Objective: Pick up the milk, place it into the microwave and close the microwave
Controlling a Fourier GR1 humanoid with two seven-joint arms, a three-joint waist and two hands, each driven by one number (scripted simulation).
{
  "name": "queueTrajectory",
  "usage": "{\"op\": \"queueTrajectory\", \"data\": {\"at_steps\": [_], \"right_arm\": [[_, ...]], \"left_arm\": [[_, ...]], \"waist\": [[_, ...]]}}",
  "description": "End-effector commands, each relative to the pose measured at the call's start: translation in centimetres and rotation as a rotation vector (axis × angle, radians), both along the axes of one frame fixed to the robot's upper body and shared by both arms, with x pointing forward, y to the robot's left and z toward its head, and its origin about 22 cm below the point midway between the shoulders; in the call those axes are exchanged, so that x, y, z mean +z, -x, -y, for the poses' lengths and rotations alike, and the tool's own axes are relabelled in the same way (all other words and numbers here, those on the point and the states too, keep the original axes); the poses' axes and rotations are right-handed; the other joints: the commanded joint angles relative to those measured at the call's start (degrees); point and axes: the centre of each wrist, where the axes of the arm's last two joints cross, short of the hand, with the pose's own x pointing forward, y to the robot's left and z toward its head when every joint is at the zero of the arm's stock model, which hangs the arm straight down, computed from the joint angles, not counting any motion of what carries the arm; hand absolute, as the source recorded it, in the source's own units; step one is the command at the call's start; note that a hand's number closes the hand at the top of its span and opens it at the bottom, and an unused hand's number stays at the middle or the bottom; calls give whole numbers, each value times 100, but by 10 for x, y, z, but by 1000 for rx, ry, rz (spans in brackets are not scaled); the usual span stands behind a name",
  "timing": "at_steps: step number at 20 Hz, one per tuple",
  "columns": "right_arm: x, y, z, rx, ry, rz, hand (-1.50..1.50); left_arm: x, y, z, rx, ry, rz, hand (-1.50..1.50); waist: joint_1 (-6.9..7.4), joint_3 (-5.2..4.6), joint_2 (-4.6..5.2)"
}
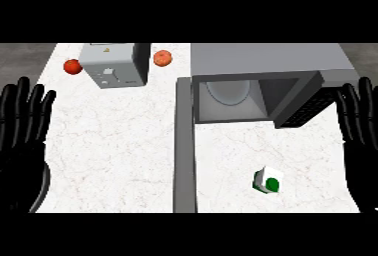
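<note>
- 2 hands of mine: left hand, right hand
- 1 milk carton
- 1 microwave, door open
- 1 toaster
- 2 red fruits: one, other

A white marble-look counter top with faint veins looks smooth and matt. The grey box-shaped microwave at upper right looks like matt brushed metal, as does the small grey toaster at upper left.
</note>
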Motion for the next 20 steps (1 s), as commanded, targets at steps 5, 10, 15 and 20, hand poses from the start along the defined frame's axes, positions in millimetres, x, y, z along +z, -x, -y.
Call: {"op": "queueTrajectory", "data": {"at_steps": [5, 10, 15, 20], "right_arm": [[17, 41, -56, -78, -30, 35, -150], [-7, 81, -81, -50, 30, -103, -150], [3, 94, -99, -88, 43, -112, -150], [-9, 96, -104, -169, 73, -124, -150]], "left_arm": [[-1, -28, -29, -63, 10, 15, -150], [-10, -3, -50, -35, 64, -108, -150], [9, 17, -77, -22, 56, -85, -150], [-7, 29, -90, -24, 87, -114, -150]], "waist": [[203, -82, 34], [226, -78, 5], [247, -78, 12], [236, -74, 25]]}}
